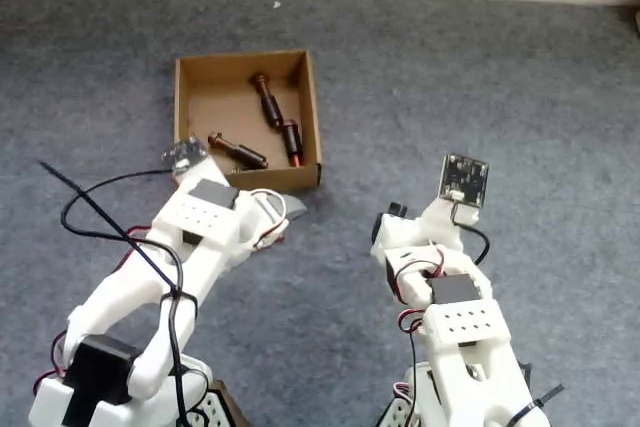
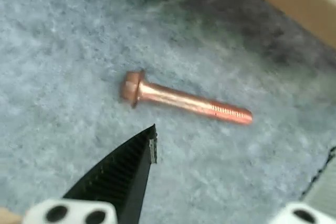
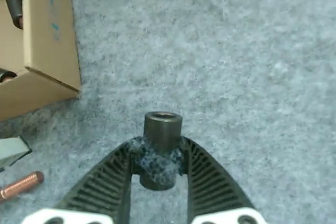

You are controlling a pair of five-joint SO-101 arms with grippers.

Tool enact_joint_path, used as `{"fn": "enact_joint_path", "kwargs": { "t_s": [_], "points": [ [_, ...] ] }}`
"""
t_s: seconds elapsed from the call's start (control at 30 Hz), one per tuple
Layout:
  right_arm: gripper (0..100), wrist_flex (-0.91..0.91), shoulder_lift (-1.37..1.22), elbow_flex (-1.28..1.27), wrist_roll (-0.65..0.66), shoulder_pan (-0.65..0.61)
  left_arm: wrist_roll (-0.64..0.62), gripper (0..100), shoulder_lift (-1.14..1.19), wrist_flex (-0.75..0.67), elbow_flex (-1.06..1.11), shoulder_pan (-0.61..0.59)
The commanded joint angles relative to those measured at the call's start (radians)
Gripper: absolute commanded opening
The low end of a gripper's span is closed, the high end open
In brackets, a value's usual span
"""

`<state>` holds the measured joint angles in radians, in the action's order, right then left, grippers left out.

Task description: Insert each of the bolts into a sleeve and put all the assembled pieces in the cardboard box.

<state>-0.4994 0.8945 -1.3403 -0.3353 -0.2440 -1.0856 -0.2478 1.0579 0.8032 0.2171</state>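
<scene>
Right gripper: clenched on the dark sleeve, which is seated between both fingers. Left gripper: released. The bolt lies flat on the carpet just beyond its black fingertip, not touching it. Farther off, the cardboard box holds three assembled pieces.
</scene>
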Motion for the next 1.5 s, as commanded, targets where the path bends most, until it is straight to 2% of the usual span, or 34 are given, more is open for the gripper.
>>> {"fn": "enact_joint_path", "kwargs": {
  "t_s": [0.0, 0.13, 0.3, 0.43, 0.77, 1.17, 1.23, 1.47],
  "points": [
    [0.5, 0.021, 0.031, 0.007, -0.011, 0.012, -0.011, 46, 0.038, -0.124, 0.067, -0.039],
    [0.5, 0.021, 0.031, 0.007, -0.011, 0.012, -0.009, 46, 0.194, -0.201, 0.045, -0.085],
    [0.5, 0.021, 0.031, 0.007, -0.011, 0.012, -0.037, 46, 0.325, -0.032, -0.128, -0.093],
    [0.5, 0.022, 0.031, -0.008, -0.011, 0.012, -0.069, 46, 0.383, 0.008, -0.180, -0.104],
    [0.5, 0.022, 0.031, -0.010, -0.011, 0.012, -0.069, 46, 0.386, 0.025, -0.193, -0.202],
    [0.5, 0.022, 0.031, -0.010, -0.006, 0.012, -0.097, 46, 0.386, 0.026, -0.186, -0.203],
    [0.5, 0.022, 0.033, -0.010, -0.006, 0.012, -0.097, 40, 0.386, 0.026, -0.186, -0.202],
    [0.5, 0.022, 0.036, -0.010, -0.006, 0.012, -0.091, 11, 0.387, 0.086, -0.225, -0.202]
  ]
}}
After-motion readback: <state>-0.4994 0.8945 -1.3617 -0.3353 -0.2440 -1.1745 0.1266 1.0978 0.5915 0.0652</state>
